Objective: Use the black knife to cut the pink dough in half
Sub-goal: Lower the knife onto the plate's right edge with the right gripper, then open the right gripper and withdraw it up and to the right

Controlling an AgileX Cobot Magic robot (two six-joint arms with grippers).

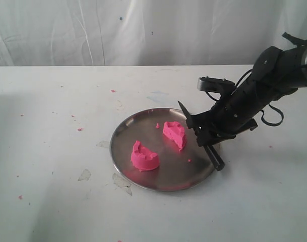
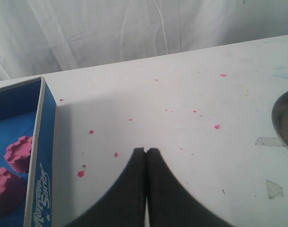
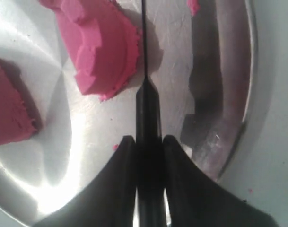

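Observation:
The pink dough lies in two half lumps on the steel plate [image 1: 179, 174]: one half [image 1: 144, 157] toward the front left, the other half [image 1: 174, 134] nearer the middle. My right gripper [image 1: 199, 132] hangs over the plate's right side, shut on the black knife [image 1: 214, 158], whose blade points up and back just beside the second half. In the right wrist view the gripper [image 3: 148, 140] clamps the knife [image 3: 146, 97], its thin blade running along the outer side of one half [image 3: 101, 45]; the other half [image 3: 9, 111] lies apart. My left gripper [image 2: 146, 150] is shut and empty above bare table.
A blue box [image 2: 43, 156] holding moulded pink lumps [image 2: 18, 153] stands beside the left gripper. Tiny pink crumbs [image 2: 216, 126] dot the white table. The plate's rim [image 2: 284, 118] shows at the left wrist view's edge. A white sheet hangs behind the table.

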